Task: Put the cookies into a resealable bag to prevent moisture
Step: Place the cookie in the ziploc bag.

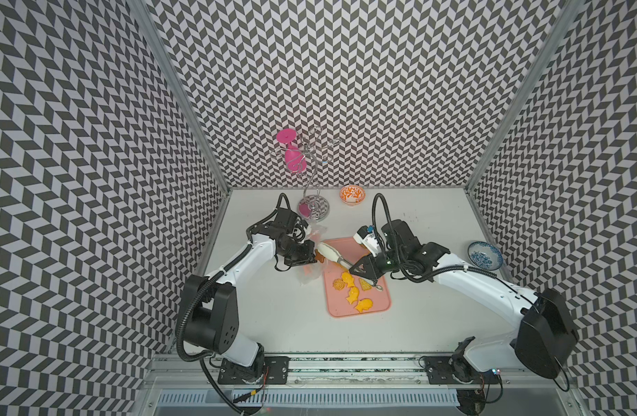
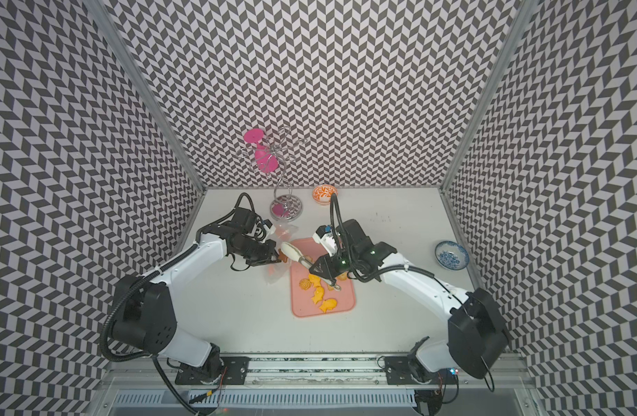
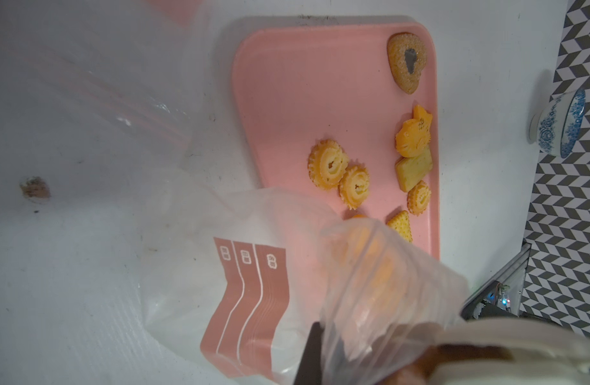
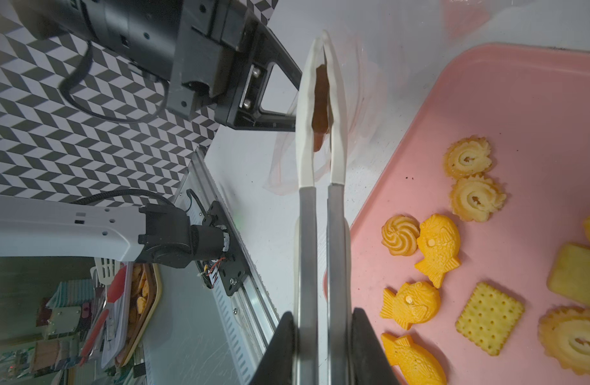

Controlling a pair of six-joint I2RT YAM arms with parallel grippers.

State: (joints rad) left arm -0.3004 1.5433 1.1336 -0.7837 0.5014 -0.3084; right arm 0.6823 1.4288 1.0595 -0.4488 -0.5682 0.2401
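- Clamped between the black fingers of the right gripper, at the lower middle of the right wrist view, are the steel handles of white-tipped tongs. If the handles were to slide in that grip, the tips could spring apart.
- A small brown cookie is pinched between the white tips at the upper middle of that view, just beside the left gripper. It is held by squeeze alone, so it could be dropped onto the white table short of the opening.
- The left gripper's jaws are closed together on the rim of the clear resealable plastic bag, which bears a brown printed panel. The limp film could fold shut, or be snagged by the tips and pulled free.
- Yellow-orange cookies are left on the flat pink tray, at the lower right of the right wrist view. Whether any lie in the bag cannot be told.
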